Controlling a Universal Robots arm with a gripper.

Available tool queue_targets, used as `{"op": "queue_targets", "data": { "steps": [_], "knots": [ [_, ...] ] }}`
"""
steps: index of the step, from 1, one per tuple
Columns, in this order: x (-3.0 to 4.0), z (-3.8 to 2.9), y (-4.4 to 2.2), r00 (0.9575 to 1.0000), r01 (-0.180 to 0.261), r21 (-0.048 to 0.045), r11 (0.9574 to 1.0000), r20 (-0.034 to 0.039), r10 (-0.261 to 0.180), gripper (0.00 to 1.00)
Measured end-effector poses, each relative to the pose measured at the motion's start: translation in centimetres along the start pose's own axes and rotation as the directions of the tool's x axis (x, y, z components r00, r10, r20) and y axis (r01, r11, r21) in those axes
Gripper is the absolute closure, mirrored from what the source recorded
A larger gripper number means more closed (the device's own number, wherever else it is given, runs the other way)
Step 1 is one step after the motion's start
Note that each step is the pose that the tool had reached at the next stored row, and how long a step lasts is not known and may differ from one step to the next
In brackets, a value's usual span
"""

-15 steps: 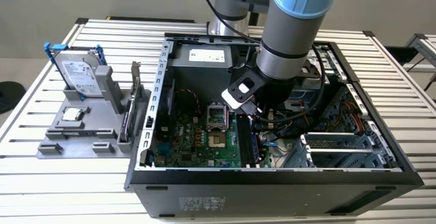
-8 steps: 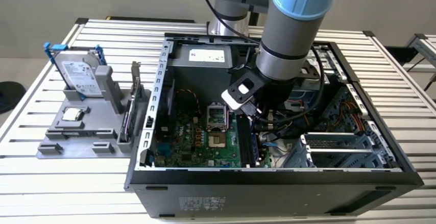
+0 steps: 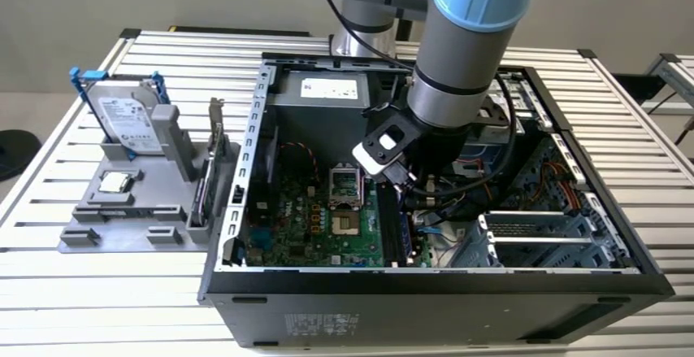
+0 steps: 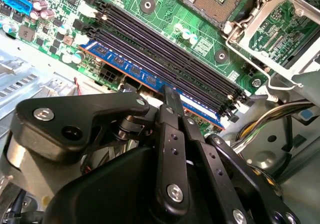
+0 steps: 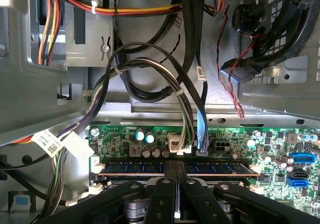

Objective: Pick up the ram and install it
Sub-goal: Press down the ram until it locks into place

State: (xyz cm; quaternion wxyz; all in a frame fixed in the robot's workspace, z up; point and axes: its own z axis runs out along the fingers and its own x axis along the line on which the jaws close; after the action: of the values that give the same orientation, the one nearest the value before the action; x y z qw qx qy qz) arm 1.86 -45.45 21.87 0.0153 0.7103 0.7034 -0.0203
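Ribbed metal tabletop [image 3: 87, 284], open computer case [image 3: 434, 288], arm reaching deep inside.
Black jaws press on the thin blue ram [image 4: 150, 79] at its slot, cables crowding close.

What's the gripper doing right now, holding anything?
Gripper: shut, holding nothing, pressing on the ram, which stands in a slot on the motherboard inside the computer case.

Cables [image 5: 150, 79] crowding the ram [image 5: 200, 168]

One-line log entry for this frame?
phase: install | gripper: shut, empty, pressing on ram | ram: at motherboard slot, inside case
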Motion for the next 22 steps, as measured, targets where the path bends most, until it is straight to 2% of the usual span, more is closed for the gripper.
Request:
{"op": "queue_targets", "data": {
  "steps": [17, 19, 22],
  "knots": [
    [0.00, -0.05, 0.00, 1.0000, 0.000, -0.0001, 1.0000, -0.0005, 0.000, 1.00],
    [0.03, -0.37, 0.00, 1.0000, 0.000, -0.0007, 1.0000, -0.0038, 0.000, 1.00],
    [-0.08, -1.80, 0.01, 1.0000, 0.000, 0.0003, 1.0000, -0.0008, 0.000, 1.00]
  ]
}}
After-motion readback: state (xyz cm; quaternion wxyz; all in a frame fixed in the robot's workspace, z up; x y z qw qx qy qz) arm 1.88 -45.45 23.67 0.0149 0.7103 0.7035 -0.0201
